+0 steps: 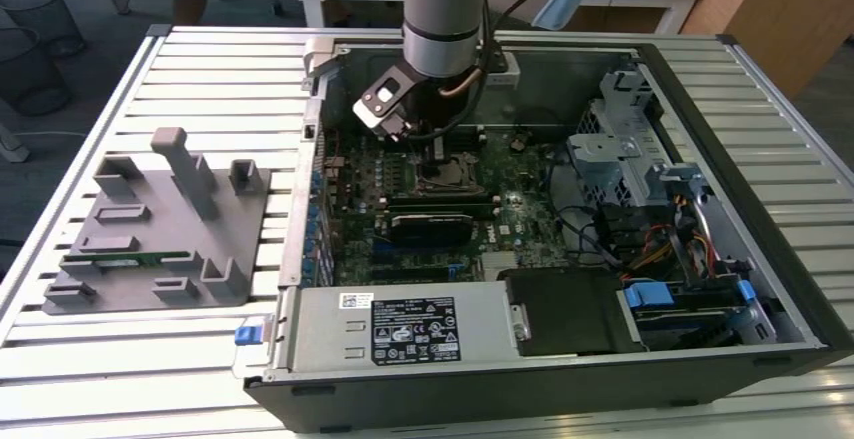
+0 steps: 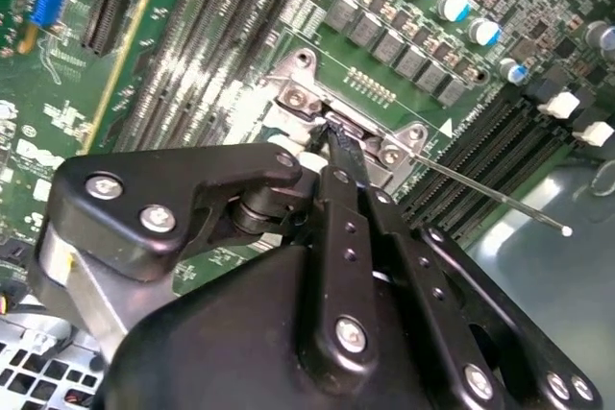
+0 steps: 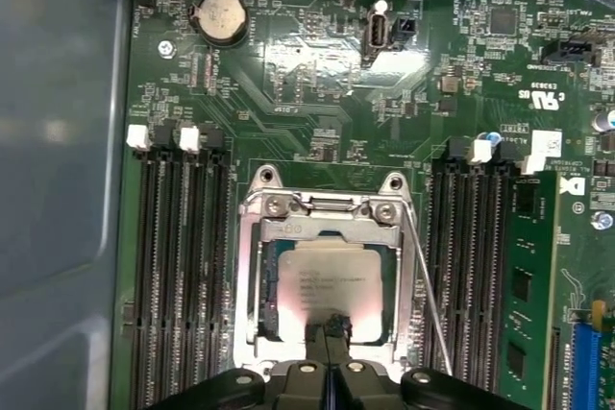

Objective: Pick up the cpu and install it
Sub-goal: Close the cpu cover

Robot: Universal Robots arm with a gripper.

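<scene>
The cpu (image 3: pixel 325 274), a flat square chip with a silver top, lies inside the metal socket frame (image 3: pixel 252 276) on the green motherboard (image 3: pixel 307 93). My gripper (image 3: pixel 332 325) hangs just over the chip's edge, its two thin black fingertips pressed together with nothing between them. In the second wrist view the gripper (image 2: pixel 333 141) points down at the socket frame (image 2: pixel 306 101). The thin metal lever (image 3: pixel 430 295) stands unlatched beside the socket. In the exterior view the gripper (image 1: pixel 434 154) is low over the socket (image 1: pixel 449 173) inside the open computer case.
Black memory slots (image 3: pixel 178 266) flank the socket on both sides, and a green memory stick (image 3: pixel 528 285) sits in one. A grey fixture (image 1: pixel 160 229) holding another memory stick (image 1: pixel 127 257) lies on the slatted table at the exterior view's left. Drive cages and cables (image 1: pixel 641 189) fill the case's other side.
</scene>
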